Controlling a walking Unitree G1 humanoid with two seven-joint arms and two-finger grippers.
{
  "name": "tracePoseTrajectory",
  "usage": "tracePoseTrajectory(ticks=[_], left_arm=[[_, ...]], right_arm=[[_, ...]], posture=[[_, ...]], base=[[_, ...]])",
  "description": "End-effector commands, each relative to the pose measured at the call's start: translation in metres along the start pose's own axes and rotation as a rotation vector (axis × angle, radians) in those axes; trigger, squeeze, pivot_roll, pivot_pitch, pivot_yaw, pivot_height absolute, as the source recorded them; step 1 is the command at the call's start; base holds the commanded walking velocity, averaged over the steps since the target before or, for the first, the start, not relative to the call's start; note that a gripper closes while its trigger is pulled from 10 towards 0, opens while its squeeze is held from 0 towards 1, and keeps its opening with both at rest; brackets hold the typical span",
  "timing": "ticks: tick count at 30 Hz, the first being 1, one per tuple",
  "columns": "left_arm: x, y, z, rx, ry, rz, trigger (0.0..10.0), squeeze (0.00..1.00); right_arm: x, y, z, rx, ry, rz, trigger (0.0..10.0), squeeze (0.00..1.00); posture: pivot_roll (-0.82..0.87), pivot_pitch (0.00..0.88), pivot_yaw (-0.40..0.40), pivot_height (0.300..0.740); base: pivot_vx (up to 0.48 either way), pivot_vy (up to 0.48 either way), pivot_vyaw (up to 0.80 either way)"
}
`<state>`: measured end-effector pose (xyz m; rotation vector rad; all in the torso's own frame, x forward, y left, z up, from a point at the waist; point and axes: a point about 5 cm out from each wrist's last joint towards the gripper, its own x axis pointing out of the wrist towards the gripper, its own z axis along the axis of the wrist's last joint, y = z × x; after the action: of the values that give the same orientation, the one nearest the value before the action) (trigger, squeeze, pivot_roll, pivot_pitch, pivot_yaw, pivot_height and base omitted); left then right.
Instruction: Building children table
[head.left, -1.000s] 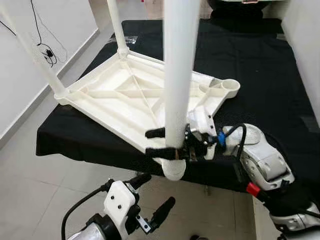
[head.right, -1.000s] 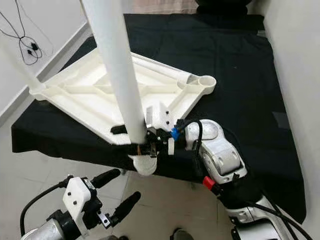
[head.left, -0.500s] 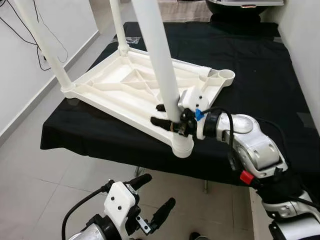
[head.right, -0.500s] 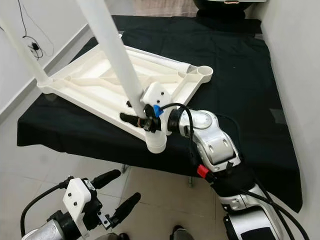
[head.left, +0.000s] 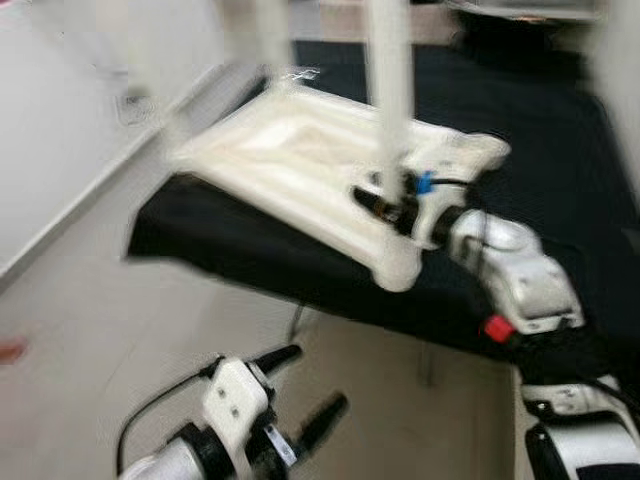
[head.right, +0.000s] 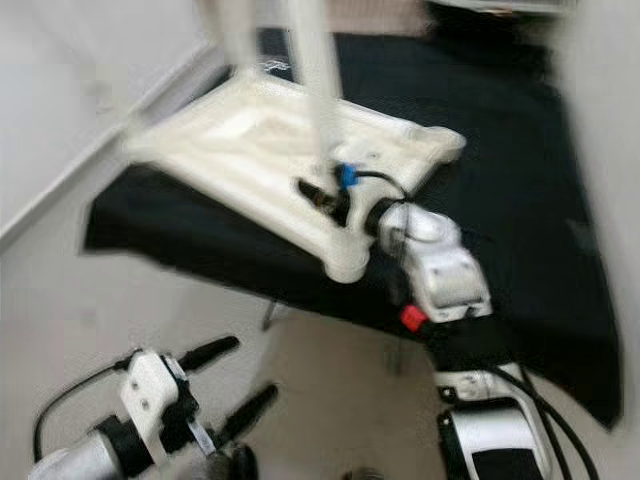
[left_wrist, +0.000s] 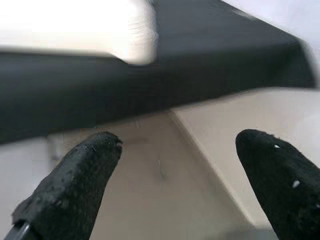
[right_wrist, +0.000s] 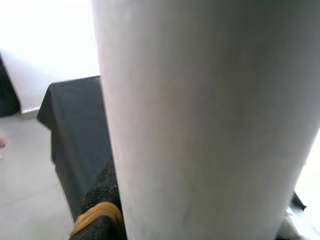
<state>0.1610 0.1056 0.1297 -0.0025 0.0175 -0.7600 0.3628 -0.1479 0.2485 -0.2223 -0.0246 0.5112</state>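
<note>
The white children's table top (head.left: 290, 150) lies upside down on a black-covered surface (head.left: 560, 140). A white leg (head.left: 392, 100) stands upright in the near corner socket (head.left: 398, 268). My right gripper (head.left: 385, 203) is shut on this leg just above the socket; in the right wrist view the leg (right_wrist: 200, 120) is pressed against a black finger (right_wrist: 97, 215) with a yellow band. My left gripper (head.left: 300, 395) hangs low over the floor, fingers (left_wrist: 75, 185) wide apart and holding nothing. Two more legs, blurred, rise from the far corners (head.right: 232, 30).
The black-covered surface ends in a front edge (head.left: 300, 270), with the table's near corner overhanging it. Light tiled floor (head.left: 90, 300) lies below and to the left. A white wall (head.left: 60, 120) runs along the left side. The head views are motion-blurred.
The whole picture has shifted and blurred, so the camera moved. My right gripper stays shut on the leg, which now stands more upright. The left gripper hangs as before.
</note>
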Motion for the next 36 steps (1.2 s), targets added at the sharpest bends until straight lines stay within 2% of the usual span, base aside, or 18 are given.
tracePoseTrajectory(ticks=[1, 4, 5, 7, 16, 19, 20, 21, 22, 24, 28, 29, 32, 33, 36], left_arm=[[0.001, 0.004, 0.002, 0.029, 0.003, -0.002, 10.0, 0.0], [0.001, 0.004, 0.002, 0.029, 0.003, -0.002, 10.0, 0.0], [0.0, 0.004, 0.002, 0.029, 0.003, -0.001, 10.0, 0.0], [0.0, 0.004, 0.002, 0.03, 0.003, -0.001, 10.0, 0.0], [0.001, 0.005, 0.002, 0.031, 0.002, -0.003, 10.0, 0.0], [0.001, 0.005, 0.002, 0.031, 0.002, -0.004, 10.0, 0.0], [0.001, 0.005, 0.002, 0.031, 0.001, -0.004, 10.0, 0.0], [0.001, 0.005, 0.002, 0.031, 0.001, -0.004, 10.0, 0.0], [0.002, 0.005, 0.002, 0.031, 0.001, -0.004, 10.0, 0.0], [0.002, 0.005, 0.002, 0.031, 0.001, -0.004, 10.0, 0.0], [0.002, 0.005, 0.003, 0.031, 0.001, -0.005, 10.0, 0.0], [0.002, 0.005, 0.003, 0.032, 0.001, -0.006, 10.0, 0.0], [0.002, 0.005, 0.003, 0.032, 0.001, -0.006, 10.0, 0.0], [0.002, 0.005, 0.003, 0.032, 0.001, -0.006, 10.0, 0.0], [0.002, 0.005, 0.003, 0.033, 0.002, -0.007, 10.0, 0.0]], right_arm=[[0.002, 0.009, -0.031, 0.073, 0.109, 0.018, 10.0, 0.0], [0.004, 0.01, -0.026, 0.099, 0.058, 0.008, 10.0, 0.0], [0.005, 0.012, -0.02, 0.135, -0.003, 0.02, 10.0, 0.0], [0.005, 0.013, -0.018, 0.155, -0.022, 0.03, 10.0, 0.0], [0.007, 0.015, -0.02, 0.267, -0.028, 0.016, 10.0, 0.0], [0.008, 0.018, -0.019, 0.294, -0.063, 0.038, 10.0, 0.0], [0.007, 0.022, -0.016, 0.285, -0.122, 0.096, 10.0, 0.0], [0.007, 0.022, -0.016, 0.285, -0.122, 0.096, 10.0, 0.0], [0.004, 0.026, -0.012, 0.264, -0.169, 0.161, 10.0, 0.0], [0.003, 0.027, -0.011, 0.255, -0.179, 0.176, 10.0, 0.0], [-0.004, 0.031, 0.0, 0.18, -0.265, 0.293, 10.0, 0.0], [-0.005, 0.033, 0.001, 0.124, -0.271, 0.323, 10.0, 0.0], [-0.005, 0.035, 0.002, 0.087, -0.271, 0.343, 10.0, 0.0], [-0.005, 0.038, 0.0, 0.021, -0.257, 0.38, 10.0, 0.0], [-0.003, 0.043, -0.004, -0.059, -0.21, 0.429, 10.0, 0.0]], posture=[[0.04, 0.22, 0.063, 0.74], [0.04, 0.22, 0.063, 0.74], [0.04, 0.223, 0.064, 0.74], [0.04, 0.223, 0.064, 0.74], [0.04, 0.222, 0.064, 0.74], [0.04, 0.222, 0.064, 0.74], [0.04, 0.223, 0.064, 0.74], [0.04, 0.223, 0.064, 0.74], [0.04, 0.223, 0.064, 0.74], [0.04, 0.223, 0.064, 0.74], [0.05, 0.225, 0.064, 0.74], [0.05, 0.226, 0.065, 0.74], [0.05, 0.226, 0.065, 0.74], [0.05, 0.226, 0.066, 0.74], [0.05, 0.228, 0.066, 0.74]], base=[[0.0, 0.0, 0.0], [0.0, 0.0, 0.0], [0.0, 0.0, 0.0], [0.0, 0.0, 0.0], [0.0, 0.0, 0.0], [0.0, 0.0, 0.0], [0.0, 0.0, 0.0], [0.0, 0.0, 0.0], [0.0, 0.0, 0.0], [0.0, 0.0, 0.0], [0.0, 0.0, 0.0], [0.0, 0.0, 0.0], [0.0, 0.0, 0.0], [0.0, 0.0, 0.0], [0.0, 0.0, 0.0]])
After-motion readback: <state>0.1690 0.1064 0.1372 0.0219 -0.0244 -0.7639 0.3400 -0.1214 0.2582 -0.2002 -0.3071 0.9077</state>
